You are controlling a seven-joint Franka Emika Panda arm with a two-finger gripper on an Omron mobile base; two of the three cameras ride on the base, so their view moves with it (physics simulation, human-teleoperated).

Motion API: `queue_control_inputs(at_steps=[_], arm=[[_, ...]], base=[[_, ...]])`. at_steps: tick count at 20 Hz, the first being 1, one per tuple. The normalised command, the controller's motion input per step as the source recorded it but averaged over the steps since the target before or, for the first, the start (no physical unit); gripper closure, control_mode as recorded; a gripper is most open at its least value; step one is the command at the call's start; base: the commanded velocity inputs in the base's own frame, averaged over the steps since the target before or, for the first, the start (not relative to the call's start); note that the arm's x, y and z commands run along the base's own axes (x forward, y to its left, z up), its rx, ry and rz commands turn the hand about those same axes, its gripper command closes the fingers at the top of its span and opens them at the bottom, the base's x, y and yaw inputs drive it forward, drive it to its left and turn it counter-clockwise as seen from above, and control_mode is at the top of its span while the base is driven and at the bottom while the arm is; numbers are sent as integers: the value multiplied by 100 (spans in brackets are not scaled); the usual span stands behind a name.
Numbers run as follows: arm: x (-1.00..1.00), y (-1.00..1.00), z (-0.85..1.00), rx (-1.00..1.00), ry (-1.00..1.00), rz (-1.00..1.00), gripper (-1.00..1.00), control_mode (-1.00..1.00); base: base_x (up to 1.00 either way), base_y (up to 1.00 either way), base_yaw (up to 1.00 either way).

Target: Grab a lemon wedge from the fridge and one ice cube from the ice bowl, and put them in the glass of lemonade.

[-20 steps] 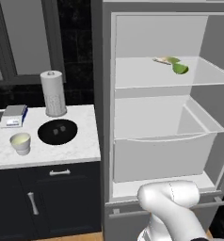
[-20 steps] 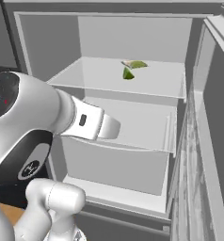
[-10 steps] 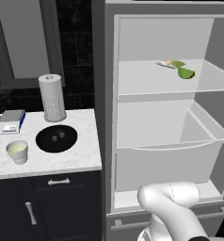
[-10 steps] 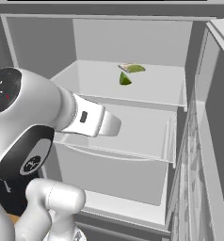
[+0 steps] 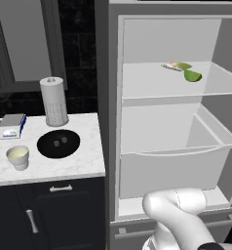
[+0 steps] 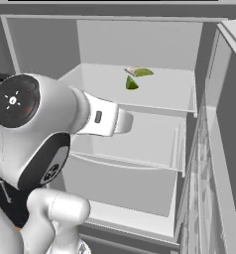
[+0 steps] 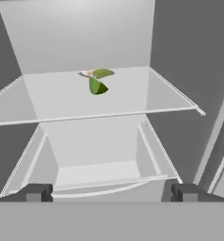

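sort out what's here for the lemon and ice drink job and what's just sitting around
For the job:
- lemon wedge, on the fridge shelf
- ice bowl, on the counter
- glass of lemonade, left of the bowl
- gripper, open, facing the shelf

Lying about:
- paper-towel roll
- small box by the counter's back edge
- pale elongated item beside the wedge

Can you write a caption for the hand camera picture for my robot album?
Open end effector facing the open fridge, with a green lemon wedge on the shelf above an empty drawer.

arm (image 6: 50,129): glossy white, rounded | joints: dark | joint cap: white tick marks
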Motion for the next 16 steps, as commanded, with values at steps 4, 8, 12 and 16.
queue_control_inputs(at_steps=[4, 8, 12, 16], arm=[[96, -3, -23, 4, 0, 17, -100, -100], [98, 15, -39, 1, -1, 8, -100, -100], [69, 24, -4, -2, 2, 0, -100, -100], [63, 10, 27, -12, 14, 0, -100, -100]], base=[[0, 0, 0], [0, 0, 0], [0, 0, 0], [0, 0, 0]])
